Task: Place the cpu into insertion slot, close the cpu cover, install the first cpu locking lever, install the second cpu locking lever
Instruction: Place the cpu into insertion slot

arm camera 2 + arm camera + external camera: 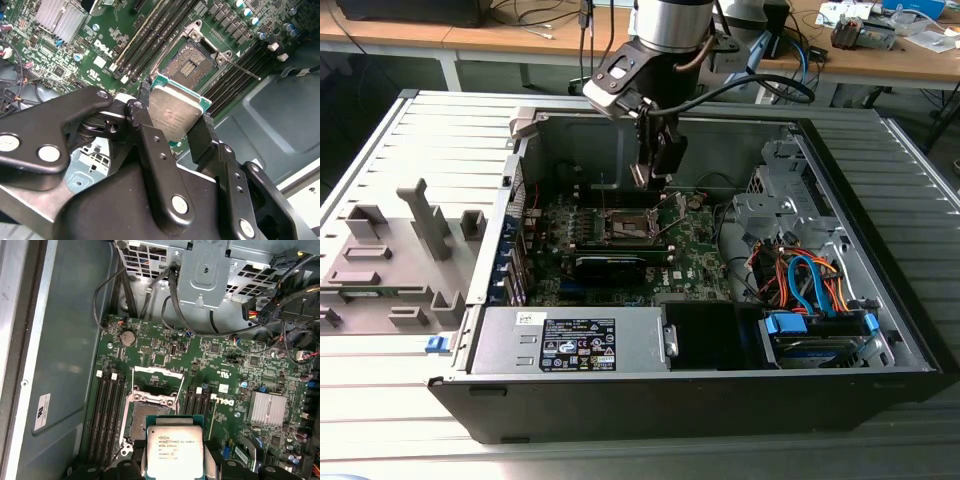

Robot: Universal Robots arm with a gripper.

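Exterior view: my gripper (pixel 655 170) hangs over the slot (pixel 625 226).
Second wrist view: fingers (pixel 200 137) clamped on the edges of the cpu (pixel 175 112), which is held clear of the slot.
First wrist view: cover (pixel 157 371) raised, slot bare.
Care needed, I judge: chip level, corners matched, no force.

Electronics lab: opened computer case (pixel 670 405), workbenches (pixel 520 40)

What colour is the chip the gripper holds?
The cpu is silver-grey, green-edged; second wrist view shows it best.
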